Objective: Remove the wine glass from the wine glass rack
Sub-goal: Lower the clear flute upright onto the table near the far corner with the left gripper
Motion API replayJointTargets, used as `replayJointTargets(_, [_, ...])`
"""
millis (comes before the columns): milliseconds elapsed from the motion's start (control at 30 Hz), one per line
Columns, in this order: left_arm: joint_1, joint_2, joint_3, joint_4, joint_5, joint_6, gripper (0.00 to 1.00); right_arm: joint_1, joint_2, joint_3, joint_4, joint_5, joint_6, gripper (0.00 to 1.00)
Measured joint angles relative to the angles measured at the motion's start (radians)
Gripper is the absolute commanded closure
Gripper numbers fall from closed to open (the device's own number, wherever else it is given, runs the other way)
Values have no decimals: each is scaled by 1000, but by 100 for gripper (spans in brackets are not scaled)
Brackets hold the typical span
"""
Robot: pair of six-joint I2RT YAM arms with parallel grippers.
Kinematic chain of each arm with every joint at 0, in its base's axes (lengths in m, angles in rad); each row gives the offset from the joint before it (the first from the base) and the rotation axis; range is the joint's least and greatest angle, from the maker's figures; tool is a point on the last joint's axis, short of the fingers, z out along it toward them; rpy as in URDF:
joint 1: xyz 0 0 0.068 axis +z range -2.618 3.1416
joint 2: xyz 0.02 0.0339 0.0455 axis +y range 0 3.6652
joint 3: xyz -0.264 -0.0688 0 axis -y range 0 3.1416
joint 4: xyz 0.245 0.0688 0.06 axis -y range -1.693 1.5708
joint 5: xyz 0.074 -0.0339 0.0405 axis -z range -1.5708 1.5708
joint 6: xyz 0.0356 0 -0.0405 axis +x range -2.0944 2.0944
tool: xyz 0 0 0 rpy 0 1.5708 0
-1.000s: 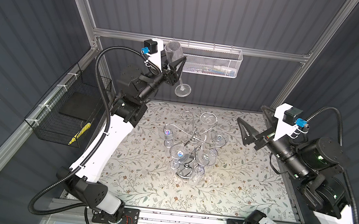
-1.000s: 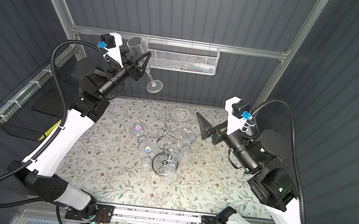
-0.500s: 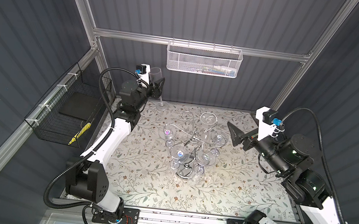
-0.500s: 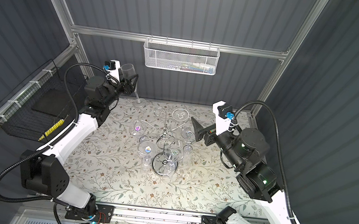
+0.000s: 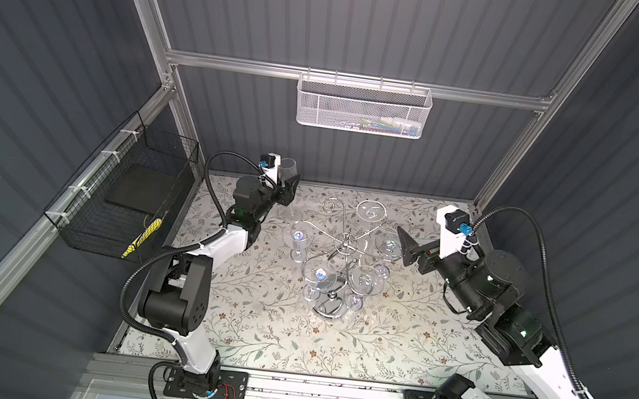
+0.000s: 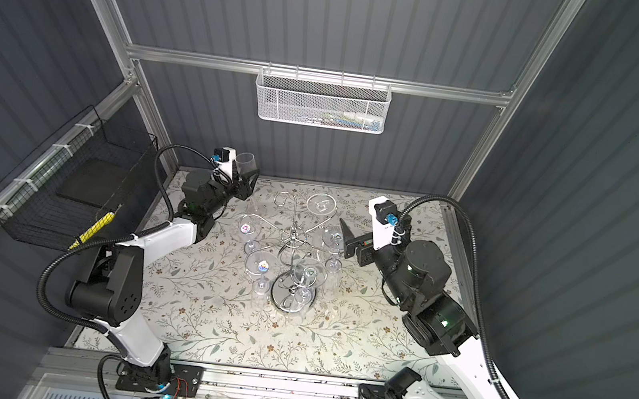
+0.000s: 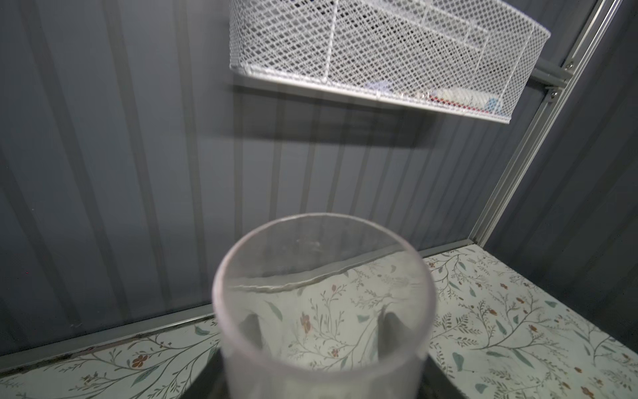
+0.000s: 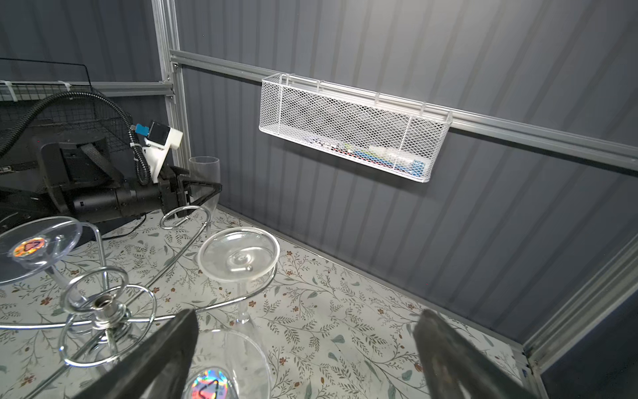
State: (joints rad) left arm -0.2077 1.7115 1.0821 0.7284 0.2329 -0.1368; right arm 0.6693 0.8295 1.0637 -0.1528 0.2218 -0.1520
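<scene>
left gripper (image 5: 287, 183): is clamping on the wine glass (image 5: 288, 165) at the back-left corner of the floral table cover (image 5: 251, 325), close to the rear wall (image 5: 377, 162).
wine glass, direction: is standing upright. Its long axis is running vertically, with the open mouth pointing up and the tapering end pointing down at the cover.
wine glass, place: is sitting off the rack, to the left of it and apart from it in both top views.
wine glass against the left gripper: the bowl is sitting between the two fingers (image 7: 249, 326) (they are showing through the clear wall in the left wrist view). The rim is rising above them and the taper is dropping below them. Whether the foot is touching the cover I cannot tell.
wine glass rack (image 5: 345, 246): is standing mid-table on its round base. Five hanging glasses (image 5: 318, 274) are dangling from its curled arms, bowls down and feet up.
right gripper (image 5: 401, 247): is hovering just beside the right side of the rack with its fingers spread wide and gripping nothing. It is pointing leftward at the nearest hanging glass.
</scene>
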Motion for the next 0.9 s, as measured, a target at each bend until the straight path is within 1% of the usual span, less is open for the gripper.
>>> replayJointTargets(200, [0, 86, -59, 161, -34, 46, 46, -1, -24, -50, 50, 25, -21, 1])
replayJointTargets(367, [0, 171, -64, 251, -77, 104, 45, -6, -34, -118, 68, 43, -24, 1])
replayJointTargets(500, [2, 236, -50, 285, -101, 126, 44, -11, -34, -144, 74, 56, -25, 1])
replayJointTargets(700, [13, 335, -7, 347, -126, 127, 45, -22, -35, -156, 78, 69, -26, 1])
replayJointTargets(900, [13, 357, 8, 371, -137, 128, 44, -35, -35, -167, 79, 74, -25, 1])
